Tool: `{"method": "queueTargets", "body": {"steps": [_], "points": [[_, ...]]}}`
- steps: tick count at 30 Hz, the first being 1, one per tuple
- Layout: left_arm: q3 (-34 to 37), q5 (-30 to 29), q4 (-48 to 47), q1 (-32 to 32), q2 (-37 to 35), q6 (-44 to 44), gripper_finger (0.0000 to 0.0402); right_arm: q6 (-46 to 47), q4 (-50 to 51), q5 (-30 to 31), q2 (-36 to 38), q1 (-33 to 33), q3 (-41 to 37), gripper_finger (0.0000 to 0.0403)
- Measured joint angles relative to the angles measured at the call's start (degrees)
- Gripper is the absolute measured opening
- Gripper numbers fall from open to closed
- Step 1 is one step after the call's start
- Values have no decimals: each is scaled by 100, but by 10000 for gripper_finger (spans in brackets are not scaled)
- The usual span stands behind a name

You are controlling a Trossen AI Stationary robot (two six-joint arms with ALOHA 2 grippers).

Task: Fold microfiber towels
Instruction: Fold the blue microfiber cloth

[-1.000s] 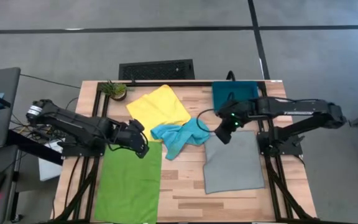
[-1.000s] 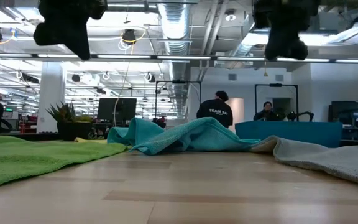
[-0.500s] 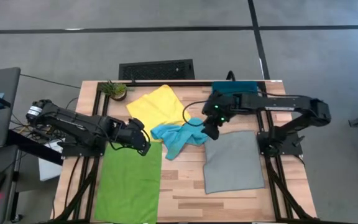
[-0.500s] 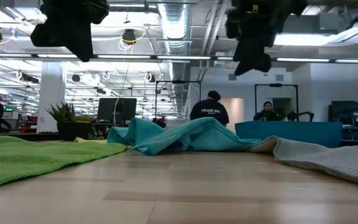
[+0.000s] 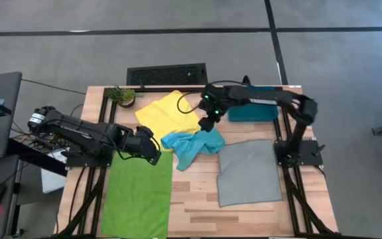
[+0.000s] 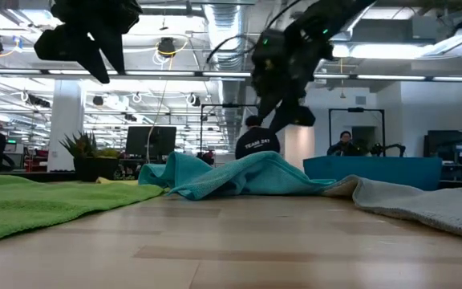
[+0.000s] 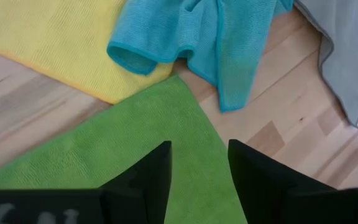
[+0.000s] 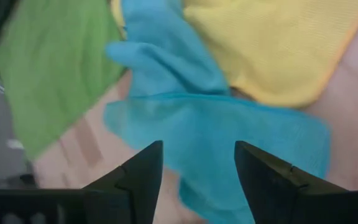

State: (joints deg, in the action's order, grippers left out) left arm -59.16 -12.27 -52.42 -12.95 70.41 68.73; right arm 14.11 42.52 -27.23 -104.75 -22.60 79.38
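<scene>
- Towels: four on the table. Yellow towel (image 5: 168, 113) flat at 11 o'clock; blue towel (image 5: 192, 145) crumpled at centre, overlapping the yellow one's near corner; green towel (image 5: 138, 194) flat at 7 o'clock; grey towel (image 5: 248, 172) flat at 4 o'clock, one corner slightly lifted.
- Bin (image 5: 252, 105) at 1 o'clock; plant (image 5: 123, 96) at 11 o'clock, by the table's far edge.
- Right gripper (image 5: 209, 124) hangs above the blue towel's far edge, clear of the cloth in the low view; jaws apart, nothing held.
- Left gripper (image 5: 152, 157) hovers over the green towel's far corner; jaws apart, empty.
- Handling, my judgement: cloth is light, soft and limp, so it will sag and drag. Grip thin hemmed corners or edges, not bunched middles.
- Blue towel needs spreading flat before any fold.
</scene>
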Motion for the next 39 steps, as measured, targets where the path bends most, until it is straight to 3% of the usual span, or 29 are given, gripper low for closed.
{"method": "queueTargets", "body": {"steps": [9,19,31,39], "points": [[0,184,-4,0,0,-7,151,-2309,1149,5,-1085,-28,1306,221],[0,149,-20,0,-2,-11,151,-5591,1596,-102,-1561,-84,1656,221],[0,110,-46,0,-2,-100,151,-5828,1555,79,-2220,-82,1645,221],[0,111,-44,0,-2,-149,151,-5876,1292,162,-2069,-116,1652,221]]}}
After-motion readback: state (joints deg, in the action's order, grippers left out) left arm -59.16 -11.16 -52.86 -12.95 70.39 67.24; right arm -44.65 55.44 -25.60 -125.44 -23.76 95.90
